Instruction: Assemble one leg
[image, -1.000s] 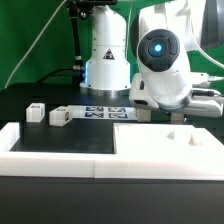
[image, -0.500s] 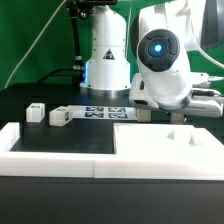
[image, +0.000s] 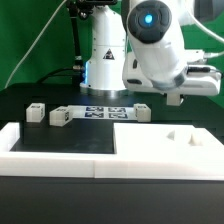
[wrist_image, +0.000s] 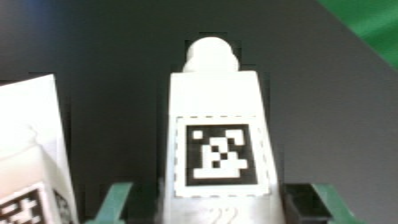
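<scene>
Up off the counter behind the white slab (image: 165, 150) goes my arm since a second ago; my fingers now hang low above the counter. My fingers (wrist_image: 121, 205) are closed most of the way, clamped on the near end of the leg (wrist_image: 214, 120), one pad on each side face. Its long axis runs straight out from between them, tag face toward my wrist camera, rounded peg at the far tip. In the exterior view the slab lies on the counter (image: 70, 138) at about six o'clock from my hand. The next move, I judge, depends on bringing that peg down square to a hole. A spare leg (image: 60, 116) waits near nine o'clock, just beside the marker board (image: 105, 111).
</scene>
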